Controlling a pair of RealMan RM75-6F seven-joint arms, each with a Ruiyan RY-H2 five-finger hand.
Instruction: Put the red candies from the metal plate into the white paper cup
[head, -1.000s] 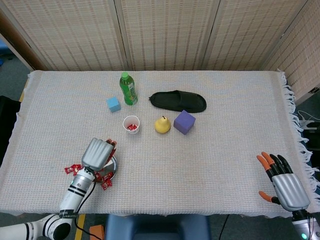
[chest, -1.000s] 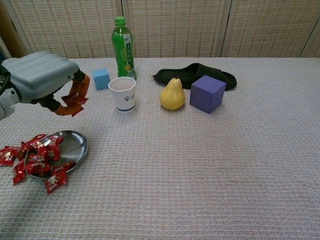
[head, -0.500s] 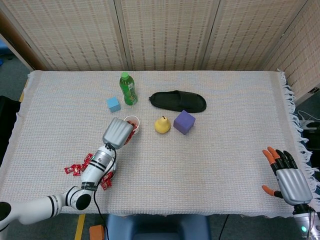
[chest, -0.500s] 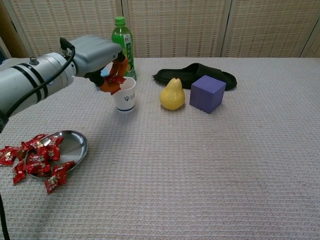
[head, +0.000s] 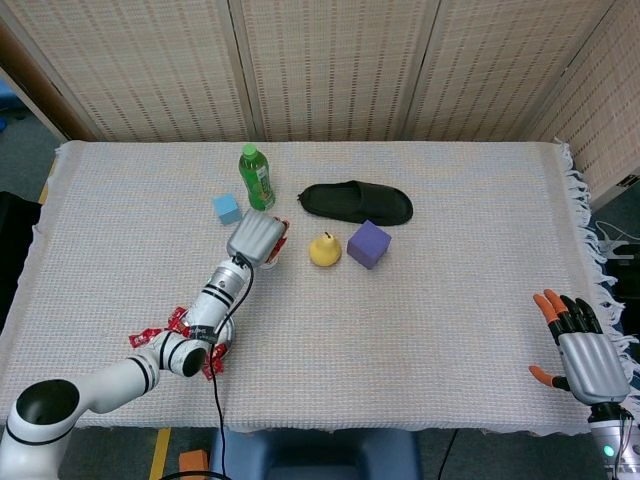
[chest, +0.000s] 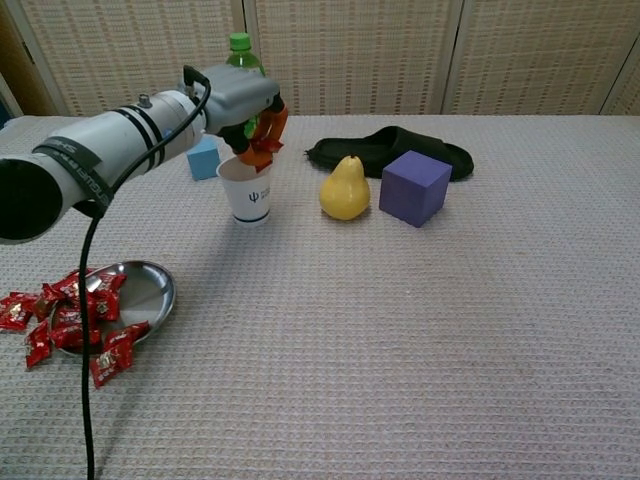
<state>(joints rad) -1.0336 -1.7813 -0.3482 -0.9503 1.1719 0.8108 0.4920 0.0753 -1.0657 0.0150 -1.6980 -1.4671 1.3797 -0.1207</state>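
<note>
From the head view, the left hand hangs over the white paper cup, mostly hiding it, a red candy pinched in its fingers; more red candies lie on and around the metal plate near the table's front left; a green bottle, blue cube, black slipper, pear and purple cube stand around the cup; the right hand hovers over the front right edge, fingers spread, holding nothing

From the chest view, the left hand holds the candy just above the cup's rim; wrapped candies crowd the plate's left side; the bottle stands behind the hand, the pear just right of the cup
</note>
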